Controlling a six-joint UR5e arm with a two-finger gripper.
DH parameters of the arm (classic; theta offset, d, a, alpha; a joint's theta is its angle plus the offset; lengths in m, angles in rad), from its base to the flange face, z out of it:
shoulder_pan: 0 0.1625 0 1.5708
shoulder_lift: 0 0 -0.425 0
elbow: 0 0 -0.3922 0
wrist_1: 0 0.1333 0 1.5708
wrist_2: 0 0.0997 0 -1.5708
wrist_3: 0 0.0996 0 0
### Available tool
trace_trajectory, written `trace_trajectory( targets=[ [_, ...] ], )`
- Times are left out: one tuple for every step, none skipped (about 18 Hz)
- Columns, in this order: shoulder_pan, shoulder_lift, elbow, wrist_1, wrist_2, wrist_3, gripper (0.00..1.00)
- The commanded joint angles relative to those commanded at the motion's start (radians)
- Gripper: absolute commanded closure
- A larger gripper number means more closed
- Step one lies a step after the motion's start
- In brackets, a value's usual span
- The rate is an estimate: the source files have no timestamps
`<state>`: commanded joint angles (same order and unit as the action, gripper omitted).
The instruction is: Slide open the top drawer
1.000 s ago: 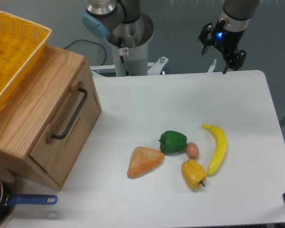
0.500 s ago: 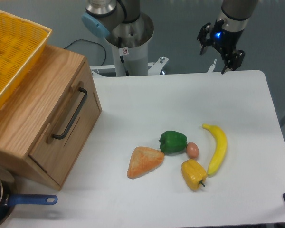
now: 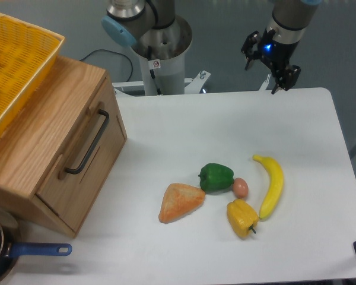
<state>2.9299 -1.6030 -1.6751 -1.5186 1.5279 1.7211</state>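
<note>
White table (image 3: 166, 136): top drawer (image 3: 83, 155) closed, tool (image 3: 266, 64) well apart.

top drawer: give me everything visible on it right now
The top drawer shows a flat light-oak front panel with visible wood grain, set in the oak cabinet at the table's left. It sits closed, front flush with the cabinet face, so its inside is hidden. A long black bar handle runs along the panel, standing off it on two bent ends. Nothing touches it; the claw hangs open far off, above the table's far edge.
</note>
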Motion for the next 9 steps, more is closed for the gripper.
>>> trace_trajectory(
  targets=[
    [0.0,0.002,0.0,0.0,0.002,0.0,0.0],
    [0.0,0.003,0.0,0.002,0.005,-0.003,0.0],
    [0.0,0.005,0.0,0.0,0.012,-0.005,0.0],
    [0.0,0.005,0.0,-0.002,0.015,-0.005,0.0],
    [0.0,0.005,0.0,-0.003,0.015,-0.008,0.0],
    [-0.002,0.005,0.0,-0.003,0.015,-0.015,0.0],
    [-0.002,0.005,0.0,-0.005,0.014,-0.029,0.0],
    [-0.003,0.005,0.0,-0.005,0.012,-0.043,0.0],
    [-0.006,0.005,0.002,-0.005,0.009,-0.06,0.0]
  ],
)
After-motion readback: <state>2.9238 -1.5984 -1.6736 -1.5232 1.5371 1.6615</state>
